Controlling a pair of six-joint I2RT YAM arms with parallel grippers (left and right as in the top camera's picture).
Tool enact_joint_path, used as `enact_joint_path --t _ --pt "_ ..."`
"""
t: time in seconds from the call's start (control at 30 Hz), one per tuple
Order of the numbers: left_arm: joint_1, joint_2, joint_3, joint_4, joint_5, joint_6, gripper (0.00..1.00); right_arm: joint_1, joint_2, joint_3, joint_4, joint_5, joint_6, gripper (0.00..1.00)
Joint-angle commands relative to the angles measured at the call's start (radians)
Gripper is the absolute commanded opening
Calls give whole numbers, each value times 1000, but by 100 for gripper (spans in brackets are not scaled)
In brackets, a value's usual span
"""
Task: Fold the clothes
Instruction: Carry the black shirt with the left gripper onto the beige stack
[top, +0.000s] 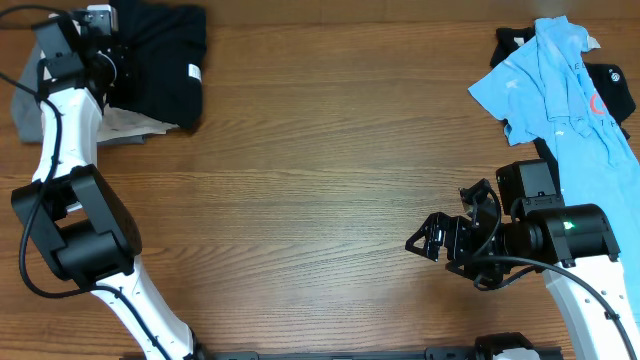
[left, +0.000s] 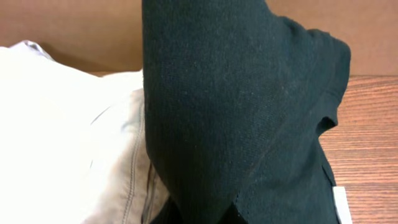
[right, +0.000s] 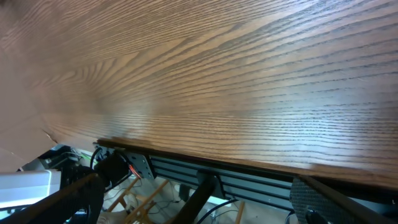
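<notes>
Black cloth fills most of my left wrist feed: the shirt (left: 249, 112) lies bunched close to the lens. A pale garment (left: 56, 124) sits to its left, with a stitched seam along its edge. From overhead, the shirt is a folded heap at the far left corner of the table (top: 300, 170). Its white label (top: 193, 72) is on the heap's right side, and the pale garment pokes out from under the near edge. A grey cloth (top: 18, 105) lies at the left edge, partly behind the arm. The left gripper (top: 115, 55) sits over the left part of the shirt. Its fingers are faint against the dark fabric, but it is clenched.

The polo (top: 560, 95), light blue and crumpled, is spread along the far right. It has a red mark near its right side and lies over a dark garment (top: 612, 85) that shows at its edges. The right gripper (top: 445, 235) is above bare wood at the near right and points left, away from the polo. Its 2 fingers look spread and are grasping nothing. My right wrist feed shows wood grain, the table's near edge and cables below it.
</notes>
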Motion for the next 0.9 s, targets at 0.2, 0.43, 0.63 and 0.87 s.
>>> enact_joint_path --t 0.2,0.43,0.63,0.87 --pt "11 2 142 -39 -121 27 9 5 -2 0 -4 3 4 100" --pt "33 3 142 -51 -138 34 8 5 -2 0 -5 3 4 100" --pt "50 2 142 -67 -125 32 6 5 -2 0 -5 3 4 100" --pt "50 -18 143 -73 -166 6 6 5 -2 0 -11 3 4 100"
